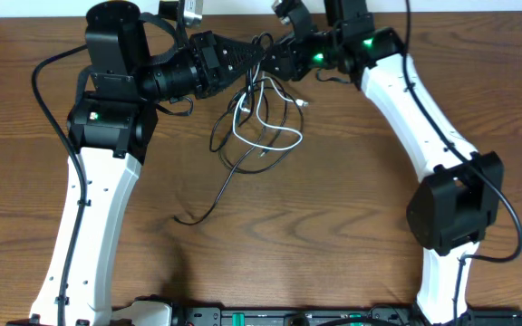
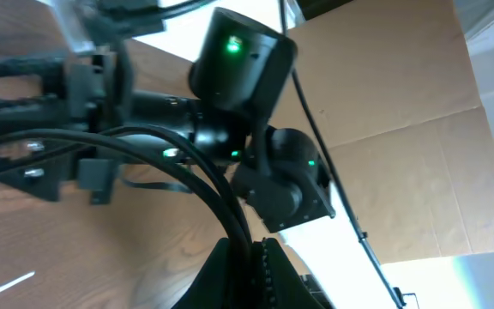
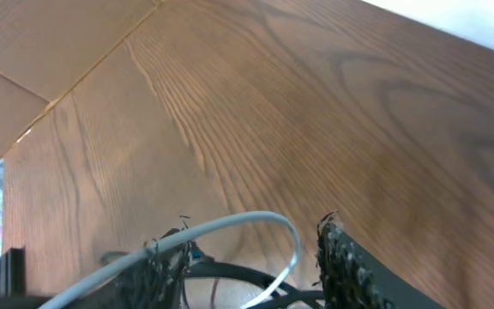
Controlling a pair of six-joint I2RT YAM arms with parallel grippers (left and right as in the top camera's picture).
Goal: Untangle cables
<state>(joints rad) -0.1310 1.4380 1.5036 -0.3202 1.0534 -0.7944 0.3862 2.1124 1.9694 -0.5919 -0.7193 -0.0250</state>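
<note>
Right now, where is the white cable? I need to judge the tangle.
Overhead, the white cable hangs looped in the air above the top centre of the table, just below the left gripper and right gripper, crossing the black cable.

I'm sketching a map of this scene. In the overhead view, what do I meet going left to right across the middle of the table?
Left arm's white link → black cable, its loose tail → white cable, its loops → right arm's black elbow.
</note>
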